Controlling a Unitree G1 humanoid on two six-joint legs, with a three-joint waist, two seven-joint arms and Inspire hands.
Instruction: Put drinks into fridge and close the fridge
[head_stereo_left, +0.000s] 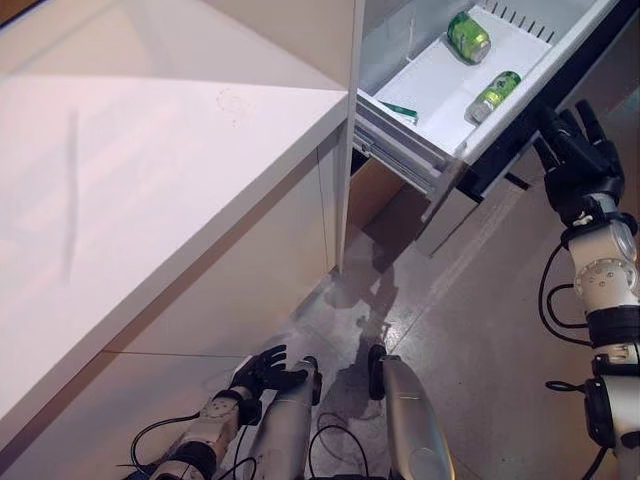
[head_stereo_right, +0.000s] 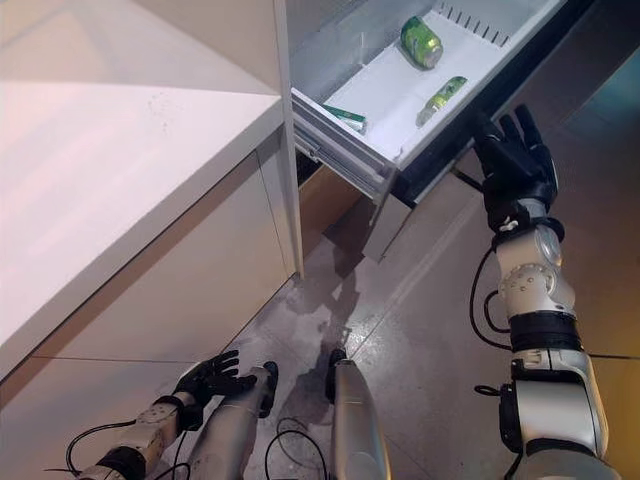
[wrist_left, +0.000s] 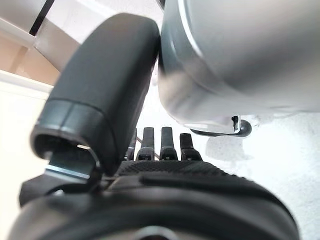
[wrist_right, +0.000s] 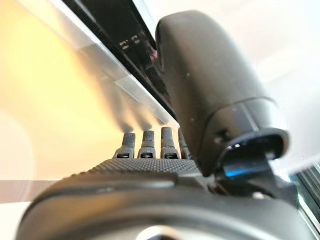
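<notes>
Left eye view, nearest first: the left hand (head_stereo_left: 262, 371) hangs low down by the floor (head_stereo_left: 470, 330), close to the base of the white cabinet (head_stereo_left: 250, 270), its fingers loosely spread and holding nothing. Its own wrist view shows the fingers (wrist_left: 165, 145) straight in a row with the thumb standing free.

Further out, on the right, the right hand (head_stereo_right: 515, 160) is raised with its fingers straight and fanned, at the dark front edge of the pulled-out fridge drawer (head_stereo_left: 520, 100). From the head views the fingertips look to be touching that edge, though I cannot be sure of contact; the right wrist view shows the fingers (wrist_right: 150, 142) straight and pointing at the dark strip, nothing between them and the thumb.

Beyond the hand, the drawer stands open beside the white countertop (head_stereo_left: 150, 180). On its white bottom lie two drinks on their sides, apart from each other: a slim green can (head_stereo_left: 494, 95) nearer the front edge, and a green can (head_stereo_left: 468, 37) further back toward the slotted rear wall. A small green-and-white item (head_stereo_left: 400, 111), too flat to identify, lies at the drawer's near left corner.
</notes>
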